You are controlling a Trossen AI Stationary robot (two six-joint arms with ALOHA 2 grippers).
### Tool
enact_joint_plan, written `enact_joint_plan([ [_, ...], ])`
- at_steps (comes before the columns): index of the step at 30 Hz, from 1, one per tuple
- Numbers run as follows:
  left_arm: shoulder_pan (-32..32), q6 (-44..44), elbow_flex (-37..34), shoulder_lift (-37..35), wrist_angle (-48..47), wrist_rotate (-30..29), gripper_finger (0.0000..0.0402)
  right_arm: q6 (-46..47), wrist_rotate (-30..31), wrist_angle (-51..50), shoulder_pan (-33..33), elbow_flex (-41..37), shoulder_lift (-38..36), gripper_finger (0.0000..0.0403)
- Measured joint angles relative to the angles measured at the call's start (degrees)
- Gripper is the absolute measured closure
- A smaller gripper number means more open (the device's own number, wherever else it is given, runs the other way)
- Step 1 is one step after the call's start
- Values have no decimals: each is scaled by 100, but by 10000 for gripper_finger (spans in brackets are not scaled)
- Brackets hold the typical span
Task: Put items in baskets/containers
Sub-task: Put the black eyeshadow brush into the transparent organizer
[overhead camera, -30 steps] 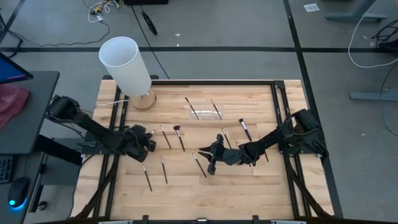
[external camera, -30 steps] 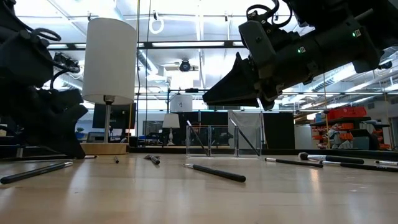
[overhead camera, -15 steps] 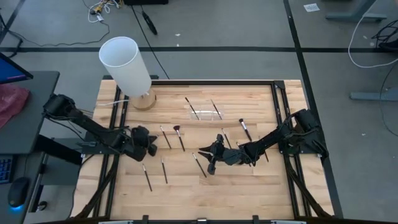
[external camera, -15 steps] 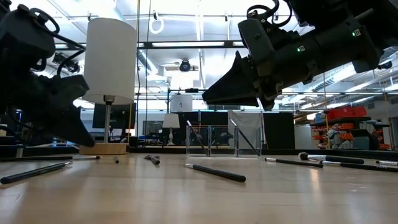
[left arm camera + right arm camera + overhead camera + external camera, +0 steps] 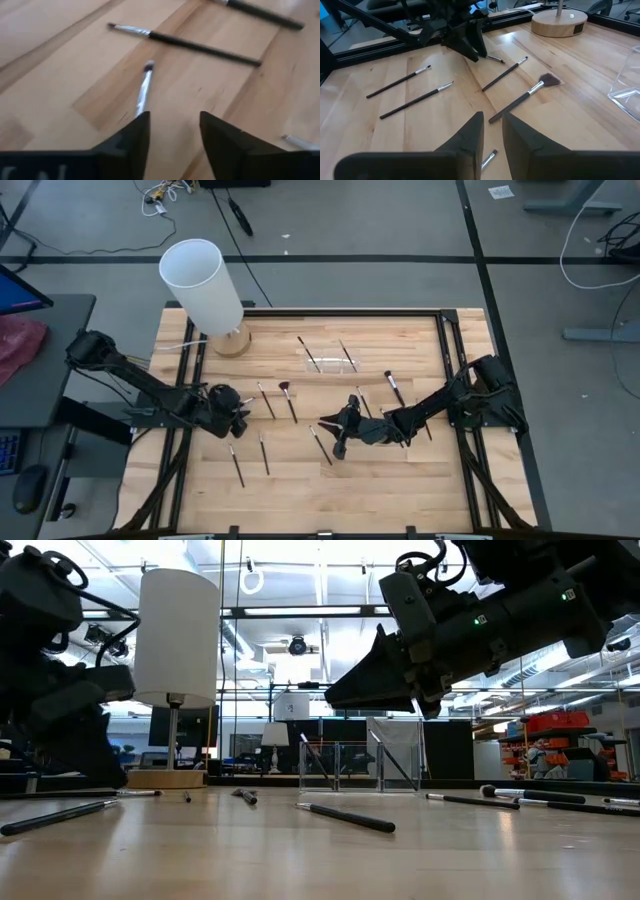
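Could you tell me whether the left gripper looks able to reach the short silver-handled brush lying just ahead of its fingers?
Probably yes. The left gripper is open, low over the table, and the brush lies between and just ahead of its fingertips, with nothing blocking it.

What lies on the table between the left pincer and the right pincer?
High view: between left pincer and right pincer lie loose brushes on bare table.

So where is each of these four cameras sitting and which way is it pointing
High: overhead, straight down on the table; both arms show, left gripper, right gripper.
Low: table height, level across into the room; right gripper hangs overhead.
Left wrist: past its own open fingers at a brush.
Right wrist: past its own fingers toward the left gripper.
Shared: the lamp shows in high and low.
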Motion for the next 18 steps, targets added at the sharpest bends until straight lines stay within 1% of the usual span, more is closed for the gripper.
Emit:
enact_joint_plan([
  [3,-182,-240,0,-130,-382,-251,199,0,2,0,-4,0,0,333],
  [6,-444,-376,0,-200,-621,-595,190,0,1,-2,-4,0,0,333],
  [10,-758,-419,0,-190,-769,-989,191,42,2,-4,-4,0,0,333],
  [14,-859,-473,0,-190,-839,-1054,201,42,1,-3,-39,0,0,333],
  [18,-857,-861,-216,-190,-872,-1070,217,42,2,-2,-55,0,0,333],
])
